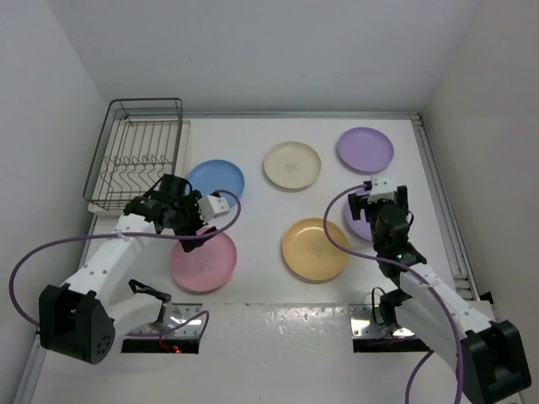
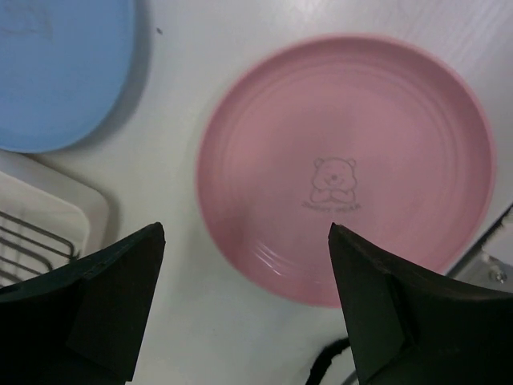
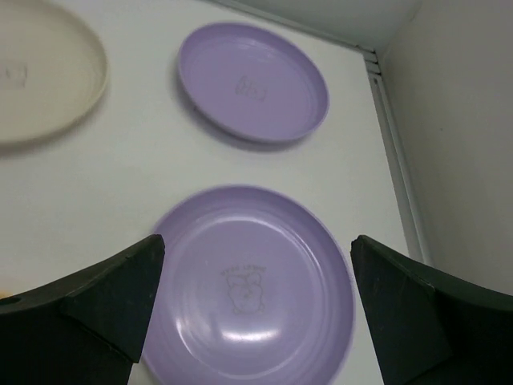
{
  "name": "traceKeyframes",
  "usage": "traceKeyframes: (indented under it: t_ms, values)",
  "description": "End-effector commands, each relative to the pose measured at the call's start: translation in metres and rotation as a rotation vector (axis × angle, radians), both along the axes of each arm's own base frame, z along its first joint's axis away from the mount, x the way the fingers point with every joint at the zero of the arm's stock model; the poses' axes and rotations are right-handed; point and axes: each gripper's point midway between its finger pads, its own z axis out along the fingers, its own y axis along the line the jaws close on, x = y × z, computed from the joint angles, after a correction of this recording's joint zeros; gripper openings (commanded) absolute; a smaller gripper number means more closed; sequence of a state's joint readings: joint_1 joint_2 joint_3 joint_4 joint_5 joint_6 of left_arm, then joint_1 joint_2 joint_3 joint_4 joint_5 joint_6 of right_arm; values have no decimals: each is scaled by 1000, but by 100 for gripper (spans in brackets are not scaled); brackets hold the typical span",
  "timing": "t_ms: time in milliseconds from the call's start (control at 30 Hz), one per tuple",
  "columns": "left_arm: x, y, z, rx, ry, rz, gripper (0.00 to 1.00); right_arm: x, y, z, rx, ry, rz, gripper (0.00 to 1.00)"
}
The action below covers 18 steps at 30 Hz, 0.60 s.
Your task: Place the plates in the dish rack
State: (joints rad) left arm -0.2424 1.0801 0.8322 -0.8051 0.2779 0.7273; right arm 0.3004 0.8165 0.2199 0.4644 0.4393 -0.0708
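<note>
The dark wire dish rack (image 1: 139,156) on its cream tray stands at the far left and holds no plates. All six plates lie flat on the table: blue (image 1: 216,179), cream (image 1: 292,165), far lilac (image 1: 365,150), near lilac (image 1: 354,222), orange-yellow (image 1: 315,249) and pink (image 1: 204,261). My left gripper (image 1: 187,229) is open and empty, hovering over the pink plate's (image 2: 345,168) far rim. My right gripper (image 1: 368,204) is open and empty above the near lilac plate (image 3: 248,285), its fingers spread wide.
The blue plate (image 2: 60,72) lies close to the rack's tray corner (image 2: 48,216). White walls enclose the table on the left, back and right. A metal rail (image 1: 442,210) runs along the right edge. The far lilac plate (image 3: 252,80) and the cream plate (image 3: 40,72) lie beyond the right gripper.
</note>
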Motion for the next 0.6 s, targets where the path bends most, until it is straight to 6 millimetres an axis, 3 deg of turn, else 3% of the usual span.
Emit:
traceKeyframes:
  t_ms: [0,67,100,200,400,500,567]
  values:
    - [-13,11,-15,102,110,-13,88,-20,-6,-28,-285,274,56,100]
    - [-16,21,-28,115,171,20,86,-19,1,-22,-248,302,65,100]
    - [-16,23,-31,108,191,33,86,-31,2,-35,-253,390,86,100]
    - [-11,33,-40,113,226,103,83,-30,28,-28,-163,412,199,100]
    - [22,34,-45,66,185,235,81,-31,40,-19,-42,306,207,100]
    - [31,31,-45,49,160,230,78,-35,50,-20,-13,252,250,100]
    - [24,32,-61,62,209,230,78,-36,52,-16,-10,225,265,100]
